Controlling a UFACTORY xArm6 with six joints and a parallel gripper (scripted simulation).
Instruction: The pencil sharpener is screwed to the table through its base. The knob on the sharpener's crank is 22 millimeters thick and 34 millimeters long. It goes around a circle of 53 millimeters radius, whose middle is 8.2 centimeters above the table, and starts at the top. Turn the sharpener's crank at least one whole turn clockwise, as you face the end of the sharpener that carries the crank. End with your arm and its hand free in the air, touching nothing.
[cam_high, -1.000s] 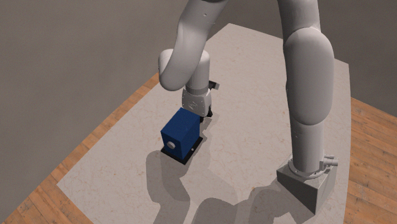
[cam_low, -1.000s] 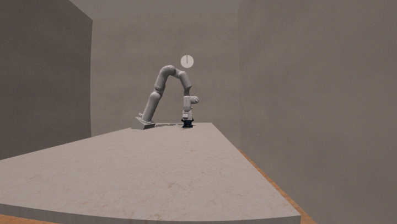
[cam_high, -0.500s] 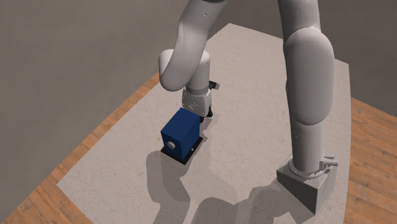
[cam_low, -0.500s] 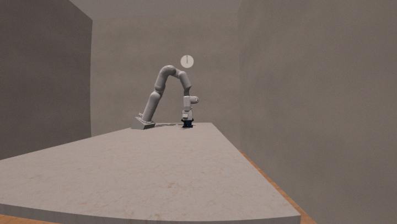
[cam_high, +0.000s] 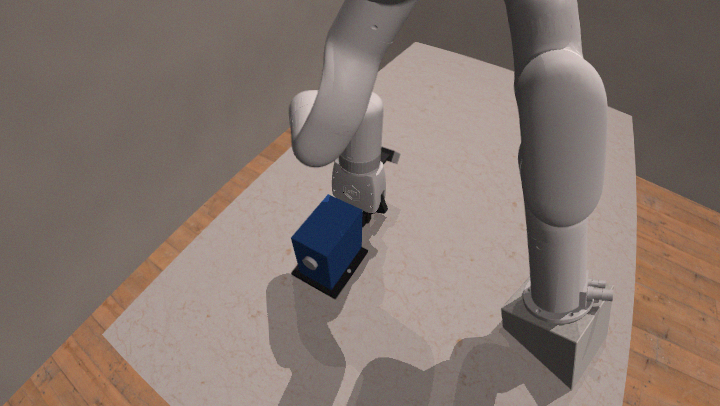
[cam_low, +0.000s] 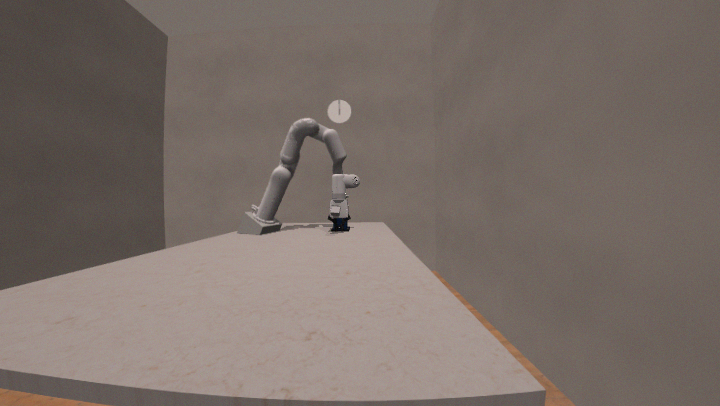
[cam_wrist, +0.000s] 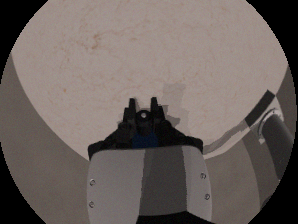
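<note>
The blue box-shaped pencil sharpener (cam_high: 330, 242) (cam_low: 340, 225) stands on its black base plate (cam_high: 348, 278) near the middle of the table (cam_high: 453, 151). A white round hole fitting shows on its near end. The crank end faces away and is hidden behind the body. My gripper (cam_high: 375, 207) (cam_low: 339, 219) (cam_wrist: 143, 105) points straight down just behind the sharpener's far end, low beside it. Its dark fingers stand narrowly apart, not yet shut on the crank knob. A small white round spot shows between the fingertips in the wrist view.
The arm's grey base block (cam_high: 559, 332) (cam_low: 258, 225) sits at the table's right side. The table's edges drop to a wooden floor (cam_high: 675, 262) on the left and right. A round clock-like dial (cam_low: 338, 111) hangs on the back wall.
</note>
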